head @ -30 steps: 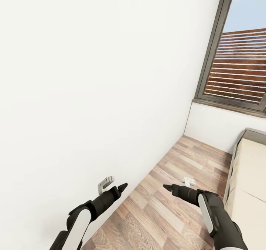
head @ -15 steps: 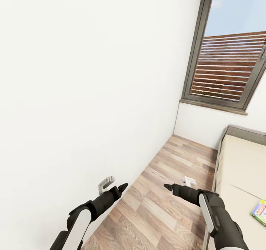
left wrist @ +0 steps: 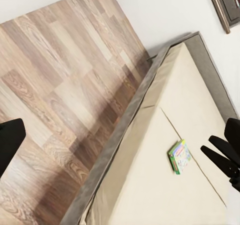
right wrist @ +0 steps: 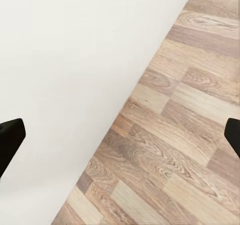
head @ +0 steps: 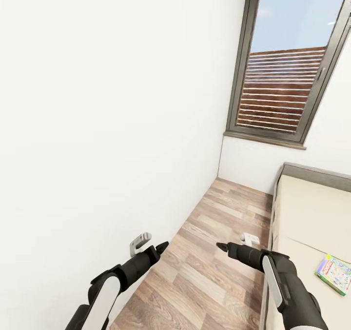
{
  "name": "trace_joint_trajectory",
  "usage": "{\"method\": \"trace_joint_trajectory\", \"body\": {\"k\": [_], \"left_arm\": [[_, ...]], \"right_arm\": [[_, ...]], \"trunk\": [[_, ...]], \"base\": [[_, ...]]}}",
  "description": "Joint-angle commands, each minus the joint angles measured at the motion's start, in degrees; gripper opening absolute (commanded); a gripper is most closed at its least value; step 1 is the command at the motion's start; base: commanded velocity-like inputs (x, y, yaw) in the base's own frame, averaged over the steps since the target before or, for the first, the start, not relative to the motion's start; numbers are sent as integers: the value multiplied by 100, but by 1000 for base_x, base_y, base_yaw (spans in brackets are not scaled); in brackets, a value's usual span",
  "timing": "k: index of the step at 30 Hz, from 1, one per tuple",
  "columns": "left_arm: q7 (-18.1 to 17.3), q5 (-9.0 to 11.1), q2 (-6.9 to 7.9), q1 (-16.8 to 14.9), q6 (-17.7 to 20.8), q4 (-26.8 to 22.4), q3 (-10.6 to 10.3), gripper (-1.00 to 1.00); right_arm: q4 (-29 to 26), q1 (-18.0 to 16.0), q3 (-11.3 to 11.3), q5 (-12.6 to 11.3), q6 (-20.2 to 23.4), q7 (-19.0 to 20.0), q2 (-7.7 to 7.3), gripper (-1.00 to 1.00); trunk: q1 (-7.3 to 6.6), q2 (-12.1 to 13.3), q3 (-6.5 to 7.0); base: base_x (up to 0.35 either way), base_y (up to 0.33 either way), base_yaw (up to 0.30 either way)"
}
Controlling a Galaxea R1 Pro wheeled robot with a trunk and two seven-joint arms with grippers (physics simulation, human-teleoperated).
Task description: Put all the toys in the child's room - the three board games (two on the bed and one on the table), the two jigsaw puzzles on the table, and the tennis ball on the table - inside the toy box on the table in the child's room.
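Our head camera has swung rightward since a second ago: the window [head: 285, 76] now sits nearer the middle, more of the bed [head: 312, 213] shows, and one board game [head: 335, 274] has come into sight. The arms keep the same place in the picture.

We hold two pincers out low in front of us. The left pincer [head: 162, 246] points forward and to the right, its dark tips drawn to a point in the head view; in its wrist view the fingers [left wrist: 9, 140] stand at opposite edges, wide apart, so it is open and empty. The right pincer [head: 222, 246] points forward and to the left; its fingers [right wrist: 10, 135] likewise sit at the far edges of its wrist view, parted and empty. Both forearms angle inward, the tips well apart.

Below them runs the wood floor [head: 214, 252], with a white wall [head: 107, 125] on the left. We count one green board game, lying flat on the bed's cream top near its right side.
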Motion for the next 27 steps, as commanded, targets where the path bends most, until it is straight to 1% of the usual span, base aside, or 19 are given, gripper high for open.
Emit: {"method": "trace_joint_trajectory", "body": {"k": [1,17,27], "left_arm": [[51,61,0,-5,18,-8,-1,100],[42,61,18,-5,7,-8,-4,100],[42,61,19,-5,-15,-8,-9,100]], "right_arm": [[-5,-6,-15,-40,44,-1,5,100],[-108,9,-15,-40,44,-1,10,100],[-120,2,-18,-39,44,-1,5,100]], "trunk": [[6,-13,-11],[6,-13,0],[6,-13,0]], "base": [[171,126,-75],[225,168,-25],[95,70,-3]]}}
